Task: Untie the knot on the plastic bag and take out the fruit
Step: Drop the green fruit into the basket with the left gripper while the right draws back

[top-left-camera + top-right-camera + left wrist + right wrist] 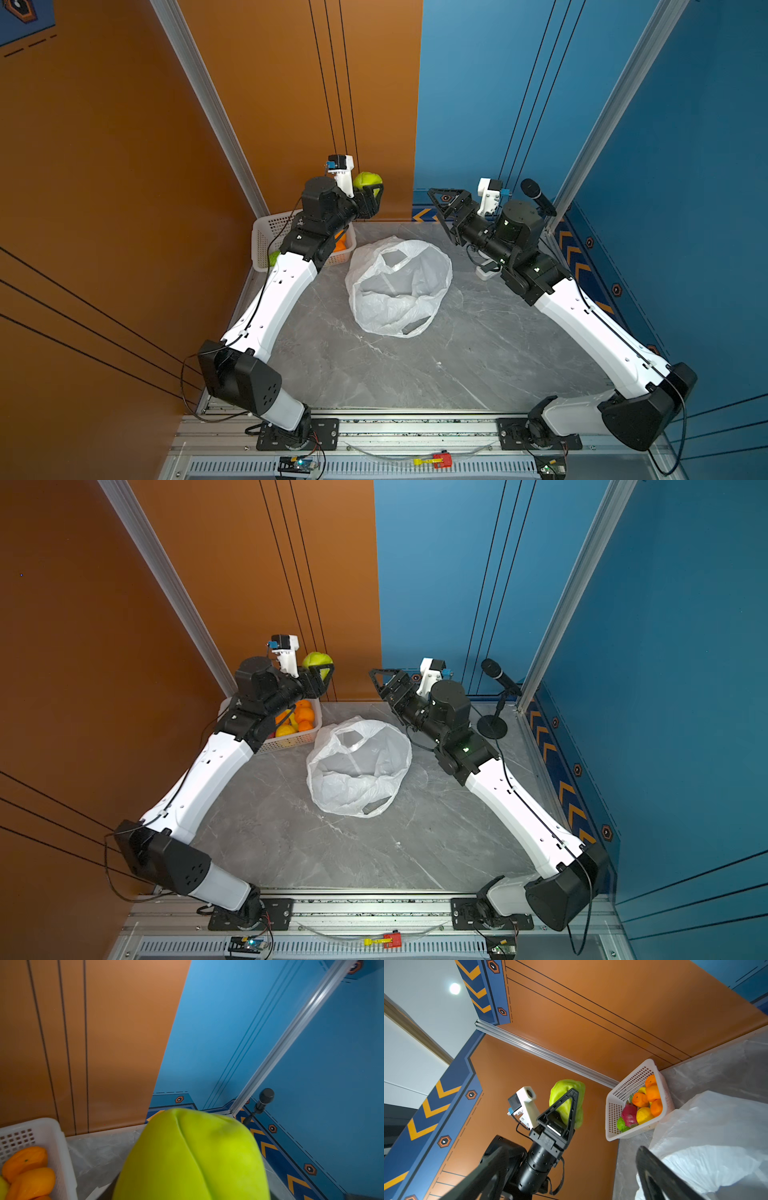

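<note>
The plastic bag (399,286) (357,766) (716,1136) lies crumpled on the grey table with its mouth wide open. Its loop handles are loose, and no knot shows. No fruit shows inside it. My left gripper (371,187) (322,667) (569,1095) is raised near the back wall, shut on a green fruit (368,180) (316,660) (193,1157) (566,1101). That fruit hides the fingers in the left wrist view. My right gripper (434,203) (376,683) (574,1147) hangs open and empty above the table's back, facing the left one.
A white perforated basket (266,232) (307,737) (52,1126) (629,1080) at the back left holds oranges (304,715) (652,1093) and a pink dragon fruit (629,1114). A microphone (538,197) (498,677) (266,1097) on a stand occupies the back right corner.
</note>
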